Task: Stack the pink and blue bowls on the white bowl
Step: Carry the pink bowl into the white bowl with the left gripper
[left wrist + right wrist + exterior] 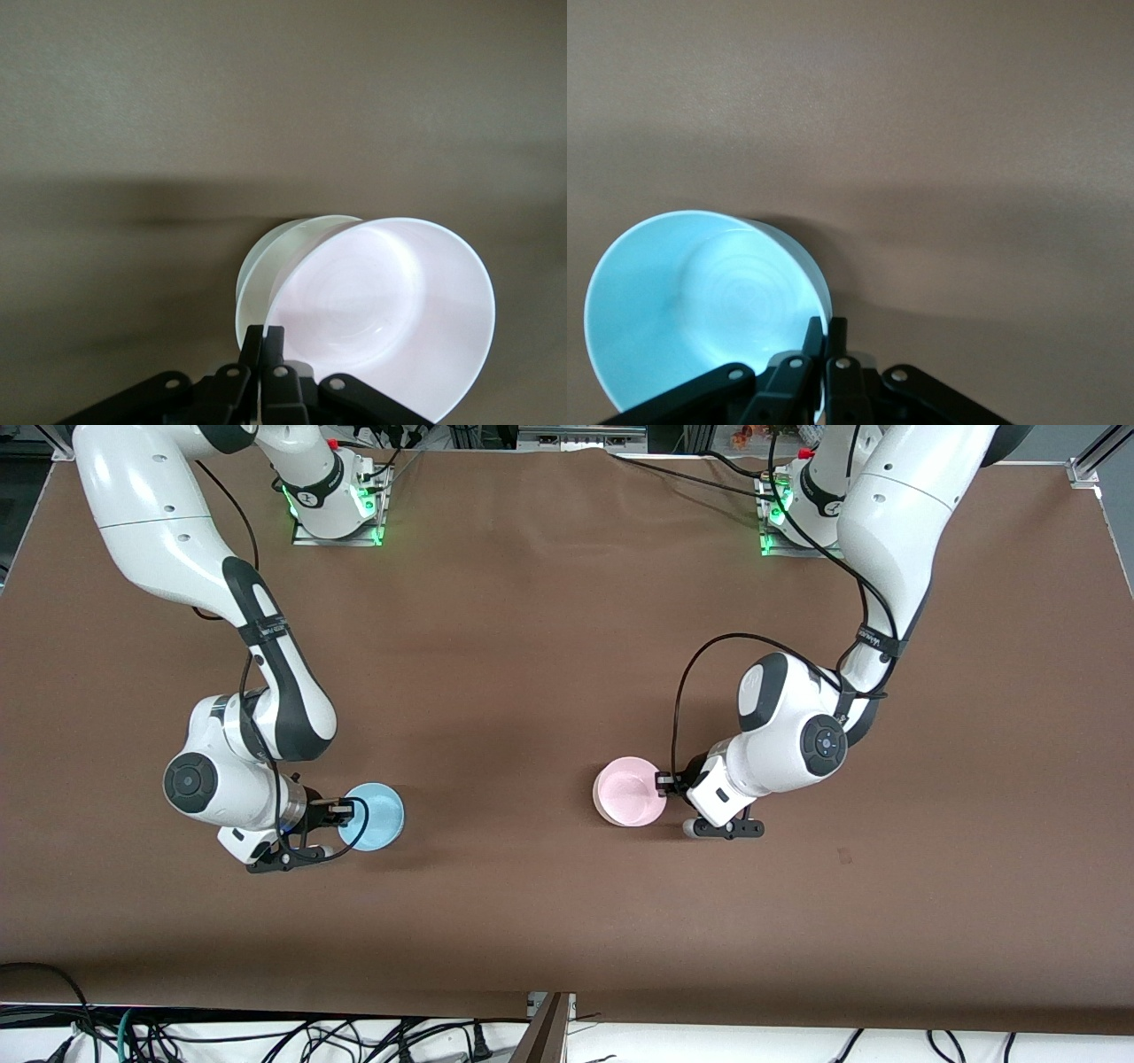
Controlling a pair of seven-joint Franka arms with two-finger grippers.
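Pale pink plastic fills the left wrist view: the left gripper (666, 782) pinches the rim of the round, shallow pink bowl (630, 790), tilted over the matching plain white bowl (266, 270) under it. From that gripper, in the front view, the stack lies at about nine o'clock, touching. Toward the right arm's end of the table, well apart, the right gripper (341, 809) pinches the rim of the light blue plastic bowl (376, 816). The blue bowl's goal lies at three o'clock from it.

Left claw (675, 781) and right claw (341, 811) both pinched closed, low over table
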